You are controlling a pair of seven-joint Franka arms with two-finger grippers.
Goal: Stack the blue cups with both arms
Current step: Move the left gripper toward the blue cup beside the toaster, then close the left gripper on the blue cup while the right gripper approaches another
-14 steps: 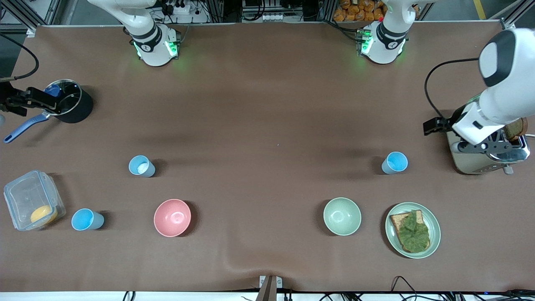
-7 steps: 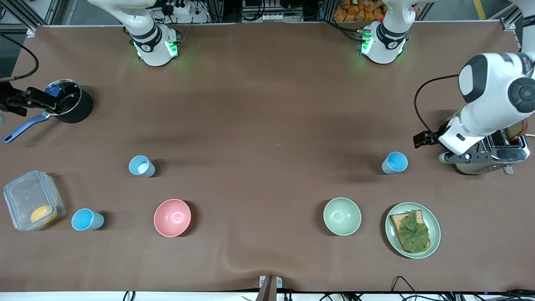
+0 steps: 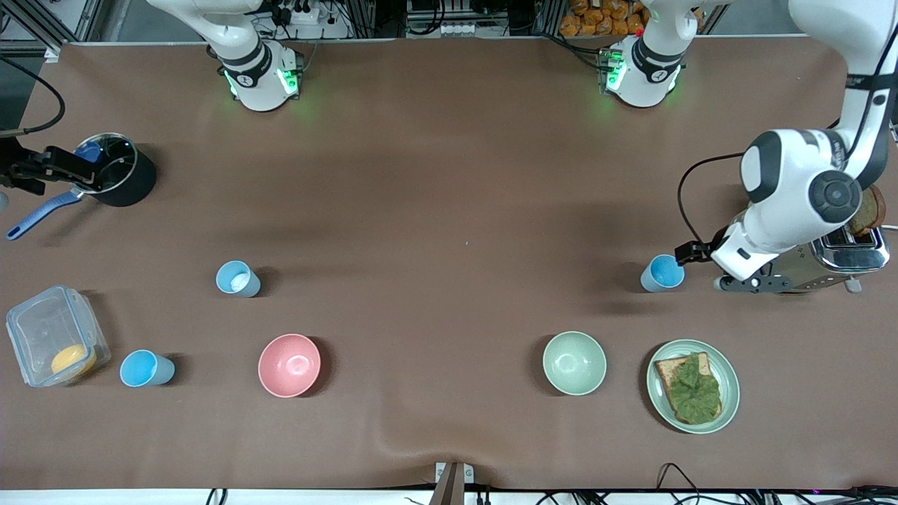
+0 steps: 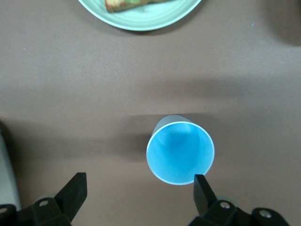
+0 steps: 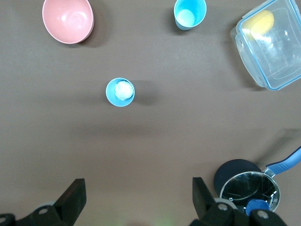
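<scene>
Light-blue cups (image 3: pixel 661 273), pink bowl (image 3: pixel 289 365), pale green bowl (image 3: pixel 574 362)

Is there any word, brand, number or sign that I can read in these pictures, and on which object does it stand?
None can be read.
Each arm base carries a small dark round mark, too small to read.
The blue cups, bowls, plate, pot, clear box and toaster show no text.

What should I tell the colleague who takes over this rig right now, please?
Left gripper: open, over the table beside the blue cup by the toaster, not gripping it.
Right gripper: open, up by the saucepan, waiting.
Cup with something white inside: upright, toward the right arm's end.
Cup by the clear container: upright, nearer the front camera.
Done: nothing stacked. Left: grasp and stack all three.
</scene>
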